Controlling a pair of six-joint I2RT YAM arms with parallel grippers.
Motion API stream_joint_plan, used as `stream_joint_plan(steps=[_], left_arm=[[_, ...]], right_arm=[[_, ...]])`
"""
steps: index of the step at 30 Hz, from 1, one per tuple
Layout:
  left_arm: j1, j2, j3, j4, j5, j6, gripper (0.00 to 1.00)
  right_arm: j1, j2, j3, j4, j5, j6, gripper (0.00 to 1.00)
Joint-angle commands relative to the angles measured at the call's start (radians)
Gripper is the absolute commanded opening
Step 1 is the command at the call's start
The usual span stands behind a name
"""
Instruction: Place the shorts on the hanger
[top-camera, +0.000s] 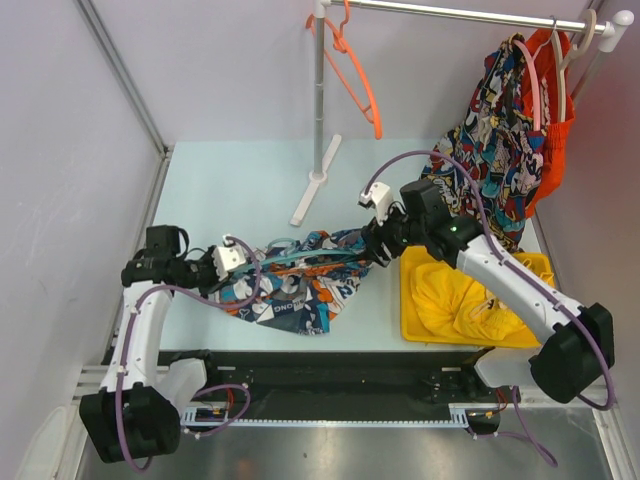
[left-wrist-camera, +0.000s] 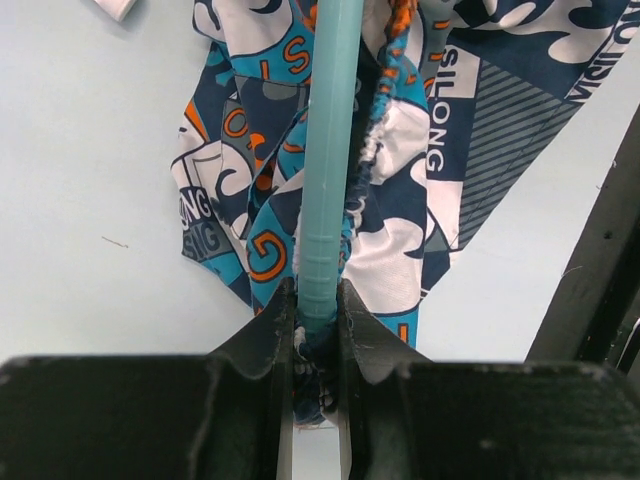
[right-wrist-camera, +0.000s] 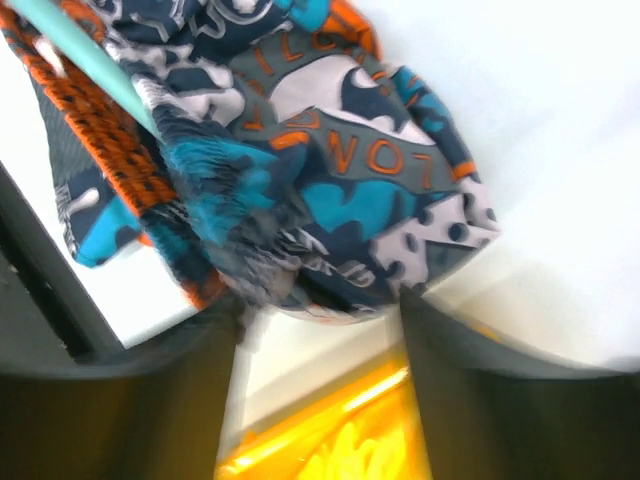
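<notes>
Left end effector (left-wrist-camera: 318, 296) is clamped on the hanger (left-wrist-camera: 330, 150), with the shorts (top-camera: 300, 285) bunched along its bar, over the counter (top-camera: 230, 180). Right end effector (right-wrist-camera: 322, 302) has its jaws apart at their right edge. Unsupported there, the fabric may slide off if the hanger tilts.

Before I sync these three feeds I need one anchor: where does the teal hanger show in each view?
Top external: teal hanger, a thin bar across the printed shorts, centre-left.
Left wrist: teal hanger, upright at centre, its lower end clamped in the left gripper.
Right wrist: teal hanger, diagonal, top-left corner.
Shared landmark: the printed shorts, touching the teal hanger in every view.
</notes>
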Motion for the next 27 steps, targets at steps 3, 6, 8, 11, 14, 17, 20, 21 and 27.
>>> stream_joint_plan(steps=[3,6,8,11,14,17,20,21,27], left_arm=[[0.007,-0.002,0.054,0.015,-0.029,-0.006,0.0],[0.006,0.005,0.075,-0.023,0.009,0.026,0.0],[0.004,0.008,0.097,-0.041,0.021,0.032,0.0],[-0.005,0.011,0.126,-0.095,0.041,0.085,0.01],[-0.024,0.003,0.143,-0.129,0.042,0.119,0.0],[-0.043,-0.005,0.163,-0.141,0.054,0.115,0.0],[-0.045,0.008,0.19,-0.15,0.074,0.081,0.0],[-0.045,0.015,0.197,-0.161,0.078,0.077,0.0],[-0.048,0.001,0.194,-0.163,0.097,0.089,0.0]], right_arm=[[-0.011,-0.058,0.107,-0.067,0.012,-0.085,0.8],[0.025,-0.078,0.115,-0.061,-0.009,-0.165,0.82],[0.07,-0.084,0.124,-0.052,-0.021,-0.221,0.84],[0.137,-0.087,0.132,-0.034,-0.057,-0.289,0.83],[0.223,-0.076,0.138,0.004,-0.06,-0.35,0.82],[0.313,-0.047,0.14,0.06,-0.014,-0.381,0.8],[0.386,-0.007,0.14,0.106,0.127,-0.401,0.81],[0.416,0.001,0.14,0.112,0.162,-0.398,0.83],[0.426,0.057,0.14,0.19,0.293,-0.355,0.79]])
